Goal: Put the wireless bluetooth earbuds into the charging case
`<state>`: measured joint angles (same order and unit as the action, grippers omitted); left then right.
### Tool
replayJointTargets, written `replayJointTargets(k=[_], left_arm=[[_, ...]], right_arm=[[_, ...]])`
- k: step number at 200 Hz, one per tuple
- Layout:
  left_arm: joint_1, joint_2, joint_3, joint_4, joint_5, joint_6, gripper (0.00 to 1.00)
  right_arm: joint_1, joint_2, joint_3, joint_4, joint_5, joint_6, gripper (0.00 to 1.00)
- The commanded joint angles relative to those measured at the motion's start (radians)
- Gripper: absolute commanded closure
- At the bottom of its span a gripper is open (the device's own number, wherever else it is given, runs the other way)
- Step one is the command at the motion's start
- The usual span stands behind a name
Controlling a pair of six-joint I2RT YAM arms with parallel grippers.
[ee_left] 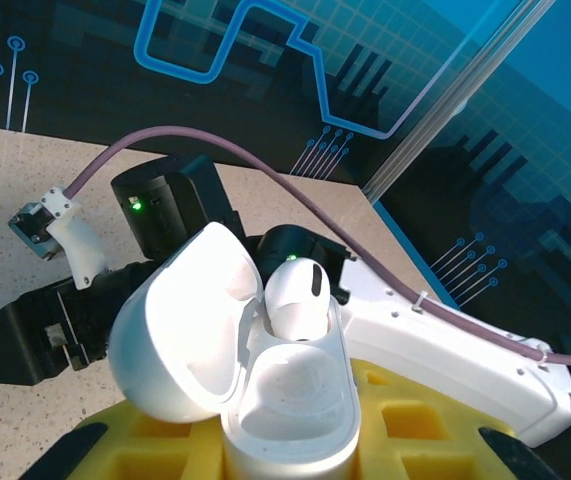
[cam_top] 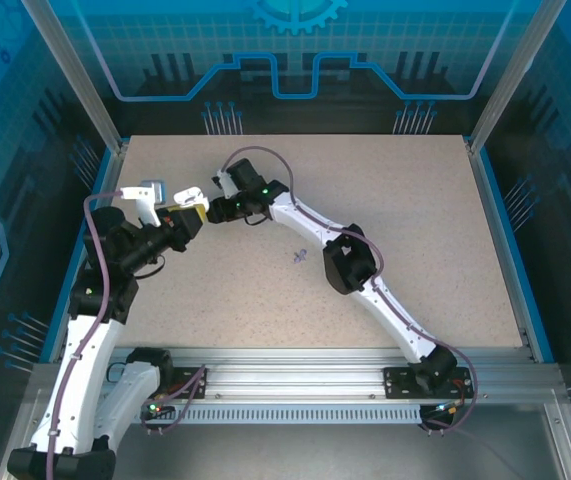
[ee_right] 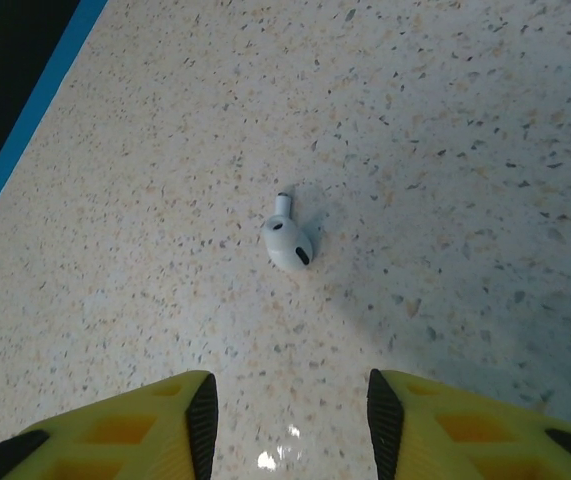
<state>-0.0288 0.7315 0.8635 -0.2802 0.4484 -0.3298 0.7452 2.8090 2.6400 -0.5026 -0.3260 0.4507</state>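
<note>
While the left gripper (ee_left: 285, 452) clamps its yellow fingers (ee_left: 135, 445) on the base of a white glossy plastic charging case (ee_left: 290, 400), the case stands upright with its lid swung open toward 9 o'clock. A seated white plastic earbud (ee_left: 300, 292) rests in the 12 o'clock end of the case's hollow, rounded head up and touching the rim; the nearer part of the hollow shows bare white. Beyond the case at 12 o'clock: the black wrist body (ee_left: 170, 215) of the other arm, green light lit, very near the lid. A purple cable (ee_left: 295, 190) arcs over the case from 10 to 4 o'clock. In the right wrist view, a loose white plastic earbud with a short stem (ee_right: 287, 240) lies on the speckled beige table (ee_right: 465, 150) at 12 o'clock from the right gripper (ee_right: 290, 425), near but apart. Its stem points to 12 o'clock, its bulb toward the fingers. The right gripper's jaws stand moderately apart with nothing gripped; bare tabletop runs from them up to the loose earbud. The table's blue edge strip (ee_right: 25, 120) runs at 10 o'clock, well clear. From above, the left arm (cam_top: 95, 290) and the right arm (cam_top: 365, 270) meet toward 10 o'clock on the table. A tiny purplish speck (cam_top: 298, 256) lies at 9 o'clock of the right arm's elbow, too small to identify.
</note>
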Motion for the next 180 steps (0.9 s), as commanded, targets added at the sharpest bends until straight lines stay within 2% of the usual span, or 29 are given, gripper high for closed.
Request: replayJointTargets(k=[1,50,86,102,121,139,180], left_arm=[[0.01,-0.011,0.033,-0.005,-0.002,0.02,0.88],[0.016,0.006,0.025,-0.008,-0.06,0.016,0.89],[0.077,0.101,-0.004,0.057,-0.093,-0.048,0.89],[0.107,0.144,-0.023,0.103,-0.128,-0.078,0.89],[0.132,0.213,-0.041,0.147,-0.188,-0.095,0.89],[0.167,0.292,-0.082,0.25,-0.195,-0.127,0.89],[0.208,0.48,-0.133,0.448,-0.199,-0.093,0.89]], right_arm=[[0.013,0.046,0.066,0.054,-0.022,0.053,0.54],[0.012,0.072,0.075,0.085,-0.032,0.082,0.51],[-0.02,-0.016,0.024,0.013,-0.037,0.064,0.53],[-0.034,-0.127,-0.112,0.031,0.001,0.03,0.53],[-0.056,-0.308,-0.365,0.128,0.055,0.012,0.52],[-0.09,-0.46,-0.578,0.213,0.068,0.02,0.52],[-0.144,-0.684,-0.838,0.233,0.077,-0.02,0.49]])
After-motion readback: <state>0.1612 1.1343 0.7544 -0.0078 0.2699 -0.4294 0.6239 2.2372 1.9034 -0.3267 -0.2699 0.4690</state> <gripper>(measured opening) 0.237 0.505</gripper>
